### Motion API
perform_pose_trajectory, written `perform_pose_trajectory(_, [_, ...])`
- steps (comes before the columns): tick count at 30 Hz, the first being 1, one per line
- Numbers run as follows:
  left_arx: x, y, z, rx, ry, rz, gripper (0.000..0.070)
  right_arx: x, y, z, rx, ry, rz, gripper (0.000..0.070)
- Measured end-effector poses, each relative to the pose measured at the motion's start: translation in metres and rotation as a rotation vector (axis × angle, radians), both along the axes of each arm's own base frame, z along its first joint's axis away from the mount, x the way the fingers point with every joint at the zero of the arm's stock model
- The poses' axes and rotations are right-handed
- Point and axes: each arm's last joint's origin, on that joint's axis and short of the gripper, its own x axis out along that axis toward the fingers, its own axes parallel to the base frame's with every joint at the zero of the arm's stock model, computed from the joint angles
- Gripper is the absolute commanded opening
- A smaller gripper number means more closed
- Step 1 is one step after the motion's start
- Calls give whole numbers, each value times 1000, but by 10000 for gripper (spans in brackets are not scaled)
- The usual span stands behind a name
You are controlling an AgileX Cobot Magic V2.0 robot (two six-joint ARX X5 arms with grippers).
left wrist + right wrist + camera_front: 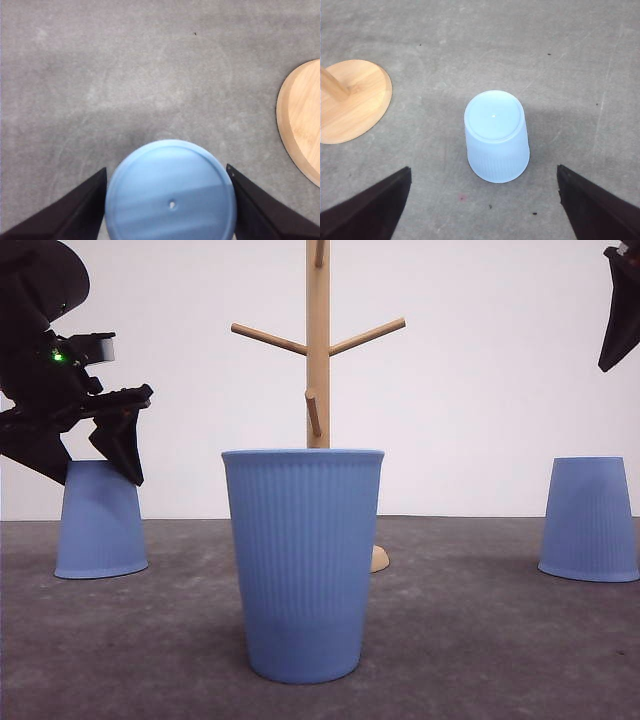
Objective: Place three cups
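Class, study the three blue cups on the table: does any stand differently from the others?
Yes. The middle cup stands upright, rim up, while the left cup and right cup are upside down, bases up. Nothing looks spilled or damaged.

I get bright, even, diffuse light in all views. The white wall (480, 390) is close to blown out. Shadows on the grey table (480, 640) are faint, spreading toward 12 o'clock in the wrist views. The left cup (171, 195) base looks slightly soft.

Three blue cups — one upright in the middle (303, 565), one upside down on the left (98, 520), one upside down on the right (590, 520) — and one wooden peg stand (318, 340).
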Motion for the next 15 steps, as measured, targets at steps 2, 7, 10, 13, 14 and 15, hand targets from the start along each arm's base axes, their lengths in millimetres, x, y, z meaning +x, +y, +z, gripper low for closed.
perform_pose_trajectory(2, [0,1,2,2,10,0,302,0,0,0,0,-2,0,594])
perform_pose_trajectory(7, [6,8,28,0,29,15,302,1,0,1,0,-14,0,594])
perform_pose_trajectory(10, [12,16,62,-30,-9,14,302,1,0,1,0,-16,0,595])
perform_pose_trajectory(13, [14,24,99,-109,-62,-34,302,1,0,1,0,-19,0,594])
perform_pose_trajectory(14, [14,26,111,-145,-80,-59,302,1,0,1,0,-19,0,594])
perform_pose_trajectory(15, [14,28,122,-183,-102,-89,302,1,0,1,0,-19,0,594])
